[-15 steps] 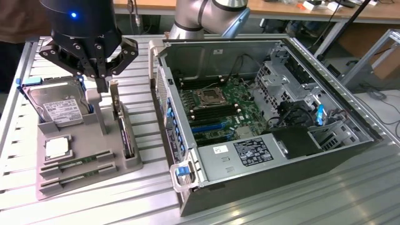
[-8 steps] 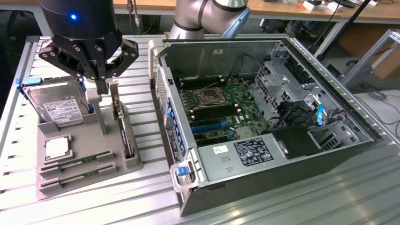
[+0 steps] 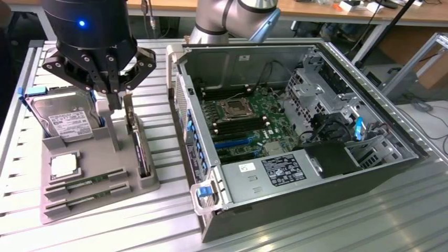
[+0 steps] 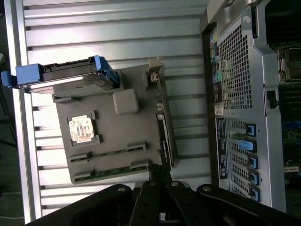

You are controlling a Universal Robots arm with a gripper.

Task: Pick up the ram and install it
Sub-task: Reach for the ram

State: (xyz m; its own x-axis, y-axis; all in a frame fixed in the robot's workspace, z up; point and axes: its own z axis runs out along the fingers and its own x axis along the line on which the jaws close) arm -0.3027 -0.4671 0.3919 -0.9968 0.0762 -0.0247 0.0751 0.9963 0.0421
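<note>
Metal slatted table (image 3: 168,220) carrying everything. Steel tower case (image 3: 238,58) lying open at the exterior view's right, motherboard (image 3: 245,123) exposed inside. Grey fixture tray (image 3: 98,157) just beside the case. Gripper (image 3: 116,101) above the tray's drive end, close by the card's upper corner; claw pinched narrow, nothing held. Hard drive (image 3: 66,119) propped at the tray's far end, expansion card (image 3: 142,149) on edge along the case side. Ram (image 3: 85,183) flat in a slot at the tray's end opposite the drive, second stick alongside, both untouched. Processor chip (image 3: 63,166) between drive and ram. Judged: approach step, pick not begun. Next move likely calls for parting the claw and squaring it across the stick's thin edges.
</note>
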